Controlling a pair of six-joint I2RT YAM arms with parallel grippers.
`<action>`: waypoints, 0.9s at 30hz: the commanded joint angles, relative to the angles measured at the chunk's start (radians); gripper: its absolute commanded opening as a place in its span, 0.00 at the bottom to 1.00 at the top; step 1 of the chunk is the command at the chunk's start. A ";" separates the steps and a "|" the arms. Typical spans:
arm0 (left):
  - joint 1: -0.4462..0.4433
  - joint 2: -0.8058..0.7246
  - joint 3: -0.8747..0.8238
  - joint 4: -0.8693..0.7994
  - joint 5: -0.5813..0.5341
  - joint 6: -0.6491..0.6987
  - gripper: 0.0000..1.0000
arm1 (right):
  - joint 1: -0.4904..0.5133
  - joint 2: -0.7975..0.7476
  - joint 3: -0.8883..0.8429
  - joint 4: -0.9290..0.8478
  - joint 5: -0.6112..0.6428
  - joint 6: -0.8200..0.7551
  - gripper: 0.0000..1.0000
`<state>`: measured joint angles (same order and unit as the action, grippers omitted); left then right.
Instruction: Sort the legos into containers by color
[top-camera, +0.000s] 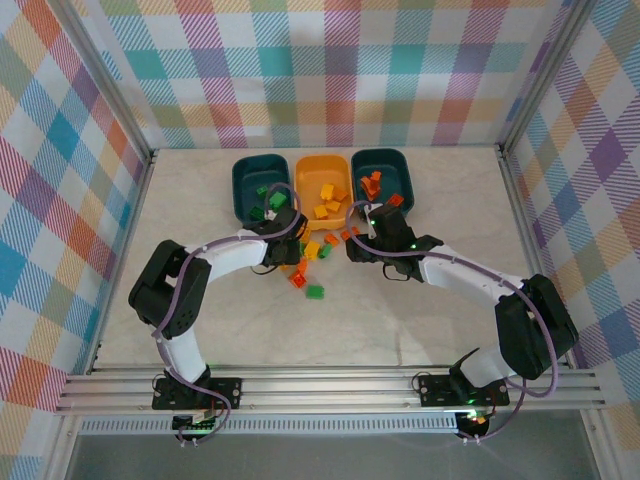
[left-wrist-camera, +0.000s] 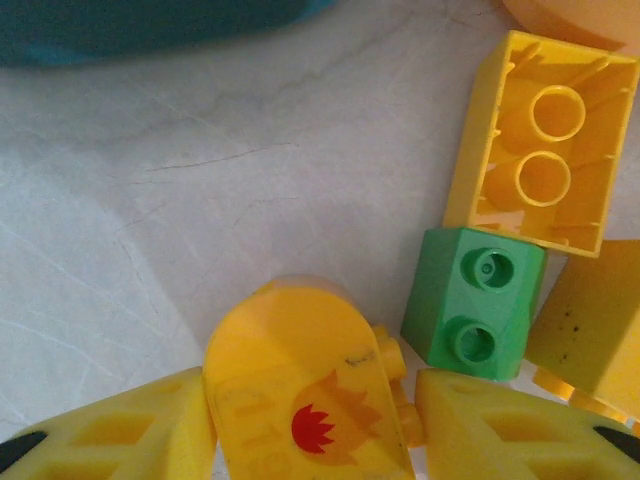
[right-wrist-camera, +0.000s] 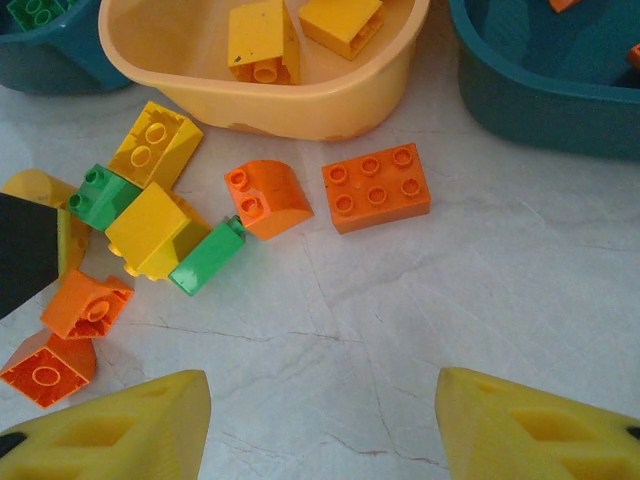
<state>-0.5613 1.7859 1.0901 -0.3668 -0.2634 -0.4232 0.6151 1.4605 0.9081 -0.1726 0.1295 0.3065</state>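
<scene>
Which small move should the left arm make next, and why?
Probably close the fingers on the yellow brick. It lies, not yet gripped, between the open fingers of the left gripper, low over the table, and a green brick lies close beside it. A straight lift should clear that neighbour before the carry to the yellow tub.

Seen from above, the table (top-camera: 320, 335) is bare in the lower middle and out to both sides. Three tubs (top-camera: 312, 165) block the top middle, and a brick pile (top-camera: 312, 255) sits just under them. In the right wrist view, bare table lies between the right gripper (right-wrist-camera: 322, 385) fingers, and bricks (right-wrist-camera: 150, 225) crowd the left. In the left wrist view, a rounded yellow brick (left-wrist-camera: 290, 350) fills the left gripper (left-wrist-camera: 310, 400), with a green brick (left-wrist-camera: 475, 315) just beside it on the right.
</scene>
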 joint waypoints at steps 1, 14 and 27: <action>0.026 -0.007 -0.033 -0.048 0.003 -0.037 0.54 | -0.003 0.014 -0.011 0.023 -0.012 0.013 0.61; 0.097 0.018 -0.039 0.048 0.101 -0.014 0.56 | -0.003 0.023 -0.010 0.023 -0.010 0.014 0.61; 0.055 -0.106 0.084 -0.047 0.115 0.017 0.31 | -0.003 0.034 -0.018 0.030 0.066 0.042 0.60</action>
<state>-0.4805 1.7649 1.0832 -0.3794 -0.1574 -0.4294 0.6151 1.4784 0.8955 -0.1585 0.1471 0.3141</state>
